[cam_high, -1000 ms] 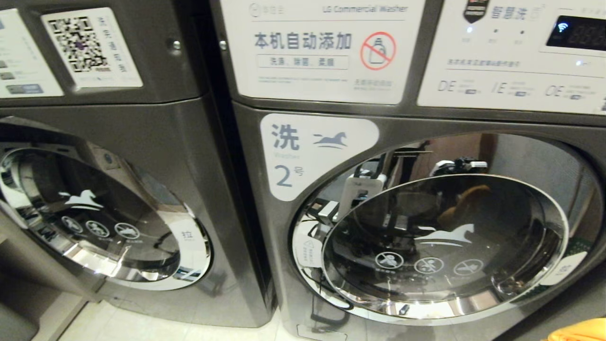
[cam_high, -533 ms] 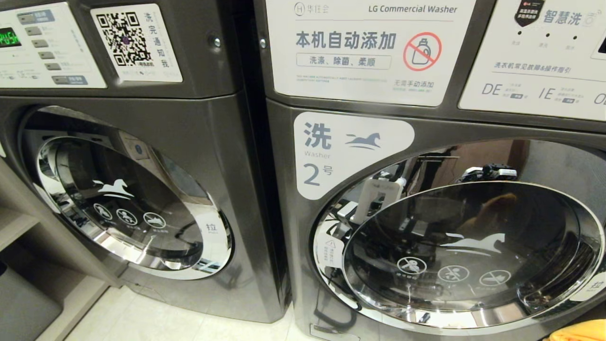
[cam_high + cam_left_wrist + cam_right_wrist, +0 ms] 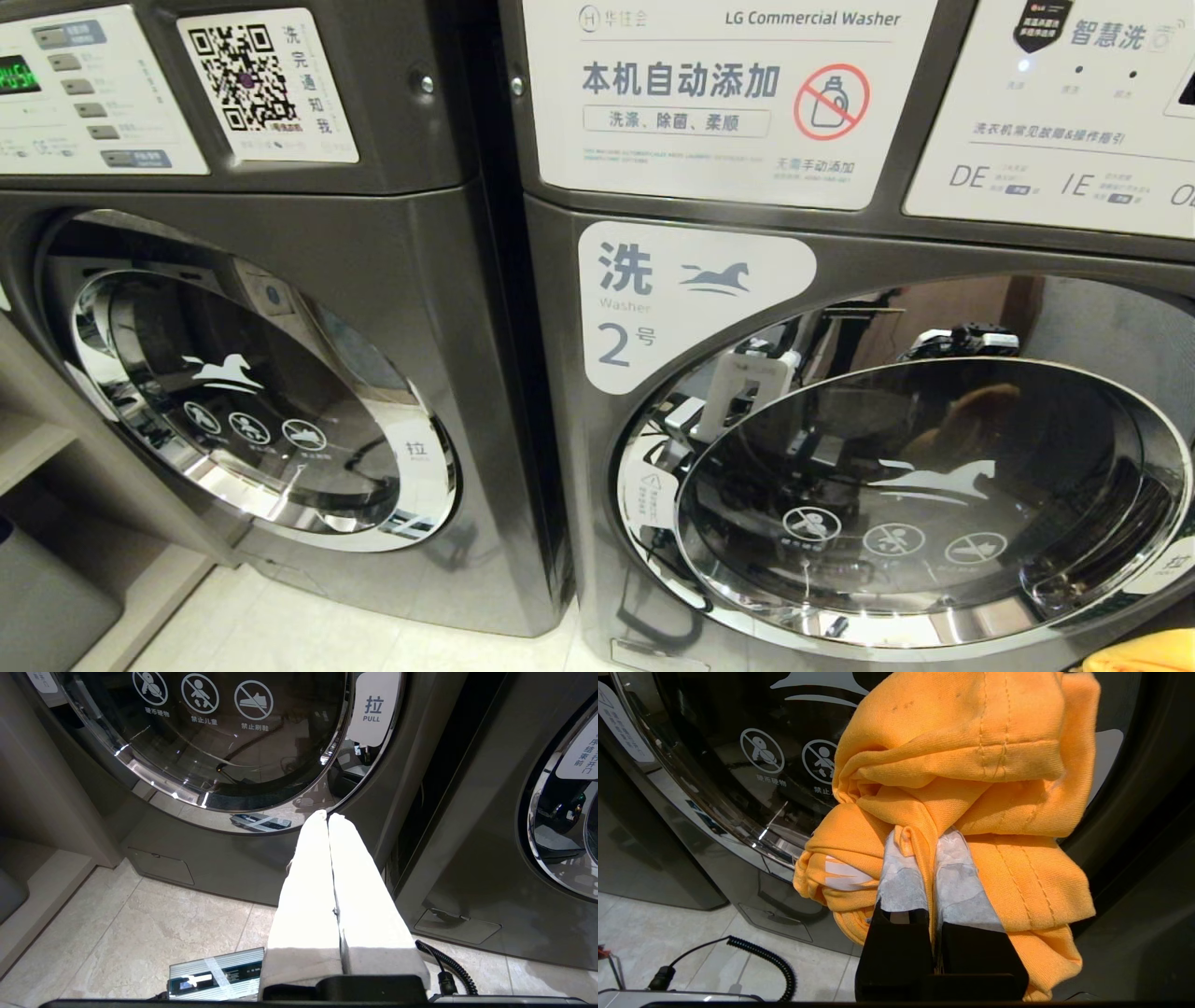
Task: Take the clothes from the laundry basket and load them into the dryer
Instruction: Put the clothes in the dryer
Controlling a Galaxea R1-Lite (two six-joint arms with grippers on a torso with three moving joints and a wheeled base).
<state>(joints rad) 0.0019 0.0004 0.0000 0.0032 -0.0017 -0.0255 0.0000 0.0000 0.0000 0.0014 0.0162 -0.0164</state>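
Close in front of the right-hand machine (image 3: 840,420), the right gripper (image 3: 934,858) hangs low with its fingers (image 3: 903,882) pinching a bunched orange garment (image 3: 971,765); only a corner of that cloth shows at the bottom edge of the head view. The round door (image 3: 896,504) of this machine looks shut, and that is the main obstacle: nothing can go in until it is opened. I would worry that the hanging cloth brushes the door or snags on its rim, or slips free, since the pinch takes only a narrow fold and most of the bundle hangs loose around it. The label above that door reads as a washer, so the garment may end up in the wrong machine. Left of that machine, the left gripper (image 3: 328,816) hovers empty, fingers pressed together, just below the neighbouring machine's door (image 3: 210,742), near its pull tab (image 3: 373,711). A coiled cable (image 3: 761,961) and a silver box (image 3: 215,975) lie on the tiled floor (image 3: 140,924) below, which loose cloth could drag over.
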